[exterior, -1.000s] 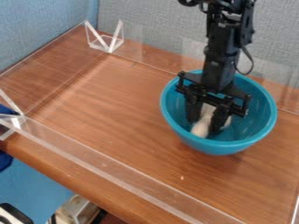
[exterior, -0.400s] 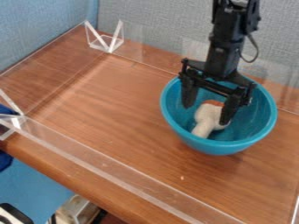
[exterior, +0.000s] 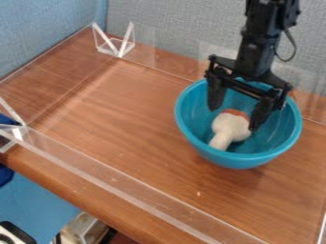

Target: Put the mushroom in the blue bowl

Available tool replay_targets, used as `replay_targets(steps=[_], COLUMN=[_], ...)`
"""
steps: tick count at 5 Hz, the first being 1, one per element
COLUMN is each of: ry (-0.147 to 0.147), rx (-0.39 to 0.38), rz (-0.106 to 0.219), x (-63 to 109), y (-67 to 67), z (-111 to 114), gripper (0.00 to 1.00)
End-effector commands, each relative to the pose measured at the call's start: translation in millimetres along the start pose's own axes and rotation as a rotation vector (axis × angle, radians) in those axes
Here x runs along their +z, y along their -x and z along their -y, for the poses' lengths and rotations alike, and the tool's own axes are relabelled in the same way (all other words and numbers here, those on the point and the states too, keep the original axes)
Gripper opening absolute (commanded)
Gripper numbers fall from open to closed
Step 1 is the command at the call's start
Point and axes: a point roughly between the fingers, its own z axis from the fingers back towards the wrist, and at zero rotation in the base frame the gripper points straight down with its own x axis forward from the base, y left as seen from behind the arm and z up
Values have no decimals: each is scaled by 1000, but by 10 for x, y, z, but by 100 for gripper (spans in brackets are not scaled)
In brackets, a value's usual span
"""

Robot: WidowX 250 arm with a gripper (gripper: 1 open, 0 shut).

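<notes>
The blue bowl (exterior: 201, 133) stands on the right side of the wooden table. Inside it lies the mushroom (exterior: 228, 129), on its side, with its cream stem pointing toward the front left and its tan cap toward the back right. My gripper (exterior: 246, 101) hangs above the bowl's back half, open, its two black fingers spread wide with nothing between them. It is clear of the mushroom, which rests free on the bowl's floor.
The wooden table (exterior: 102, 105) is ringed by low clear plastic walls (exterior: 128, 186). A clear plastic bracket (exterior: 114, 43) stands at the back left corner. A blue object (exterior: 10, 122) pokes in at the left edge.
The gripper opened, let go of the mushroom in the bowl, and rose up and to the right. The mushroom now lies uncovered in the bowl.
</notes>
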Motion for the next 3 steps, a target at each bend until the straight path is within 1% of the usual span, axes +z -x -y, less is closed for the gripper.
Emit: replay_targets(steps=[1, 3], ry=[-14, -58], rx=[-23, -51], rz=[74, 111], x=[285, 512], y=[-47, 0], z=[59, 83], gripper=[100, 100])
